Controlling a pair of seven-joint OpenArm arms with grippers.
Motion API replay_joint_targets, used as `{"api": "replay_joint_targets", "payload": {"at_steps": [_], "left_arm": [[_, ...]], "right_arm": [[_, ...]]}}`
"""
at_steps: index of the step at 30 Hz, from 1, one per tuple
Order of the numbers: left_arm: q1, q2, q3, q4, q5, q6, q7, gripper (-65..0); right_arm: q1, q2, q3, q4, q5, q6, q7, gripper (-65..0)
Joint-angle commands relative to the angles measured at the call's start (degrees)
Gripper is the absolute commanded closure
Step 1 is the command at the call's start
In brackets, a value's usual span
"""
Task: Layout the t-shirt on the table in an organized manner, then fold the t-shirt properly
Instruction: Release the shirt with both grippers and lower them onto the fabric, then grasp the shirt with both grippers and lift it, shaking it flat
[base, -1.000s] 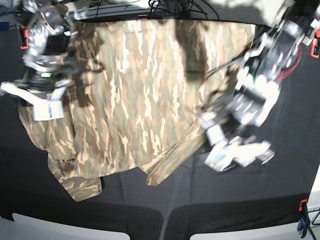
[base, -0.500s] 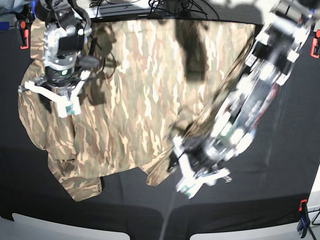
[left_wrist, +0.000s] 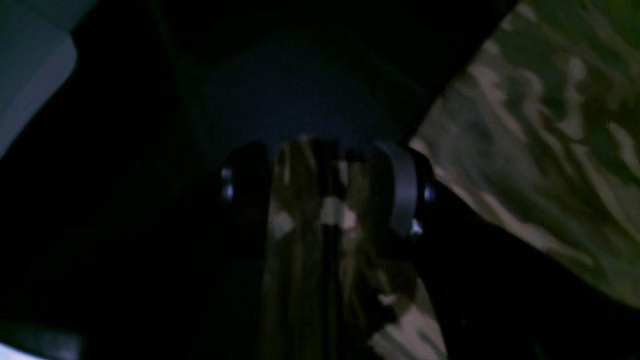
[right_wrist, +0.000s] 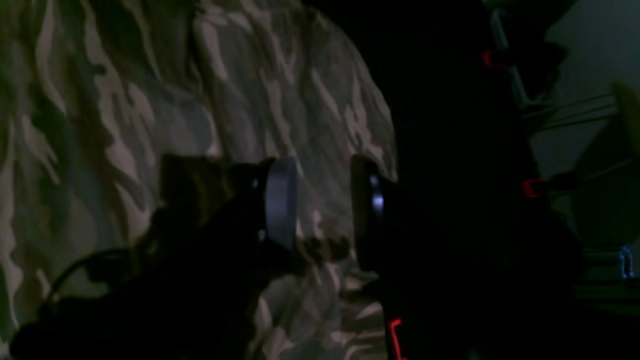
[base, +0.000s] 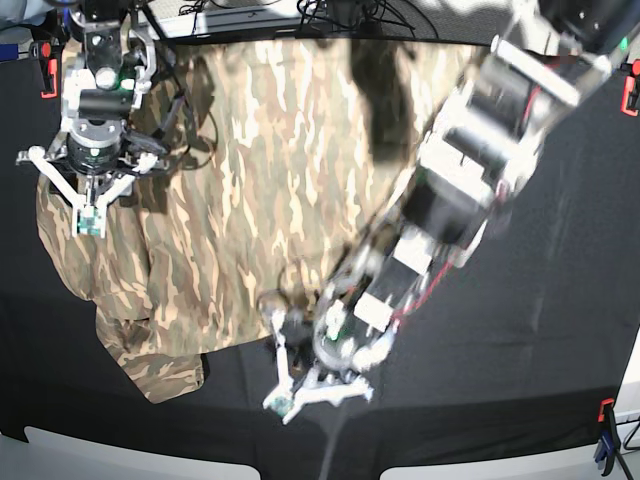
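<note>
Since 1 second ago the left hand (base: 300, 385) has swung toward the table's (base: 560, 330) near edge, part-open near the t-shirt's (base: 290, 170) bunched hem. The base and right wrist views show the right hand (right_wrist: 320, 210) part-open above cloth at the far-left corner.

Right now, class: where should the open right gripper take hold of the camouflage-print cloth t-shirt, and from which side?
Probably the crumpled corner of the t-shirt, at the base view's lower left. Its bunched folds seem to rise off the black-clothed table, so the right gripper could pinch them from above, coming in over the outer edge.
</note>
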Motion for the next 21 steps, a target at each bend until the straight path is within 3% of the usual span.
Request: {"api": "replay_joint_targets", "payload": {"at_steps": [1, 6, 12, 19, 21], "left_arm": [[-3.43, 0.52, -0.28, -1.92, -0.09, 0.70, -1.49, -30.6], [-7.87, 0.76, -0.28, -13.77, -3.87, 0.87, -2.29, -30.5], [-5.51, 0.76, -0.28, -19.08, -7.28, 0.85, -2.08, -30.6], [-0.76, 0.63, -0.28, -19.10, -5.11, 0.87, -2.32, -30.3], [-0.02, 0.61, -0.28, -19.10, -2.49, 1.42, -2.27, -23.7]], "right_arm": [[0.37, 0.48, 0.28, 0.98, -0.83, -0.31, 0.42, -18.0], [0.39, 0.48, 0.28, 0.98, -0.83, -0.26, -1.51, -18.0], [0.39, 0.48, 0.28, 0.98, -0.83, -0.26, -1.49, -18.0], [0.39, 0.48, 0.28, 0.98, -0.83, -0.26, -1.49, -18.0], [0.39, 0.48, 0.28, 0.98, -0.83, -0.26, -1.46, -18.0]]}}
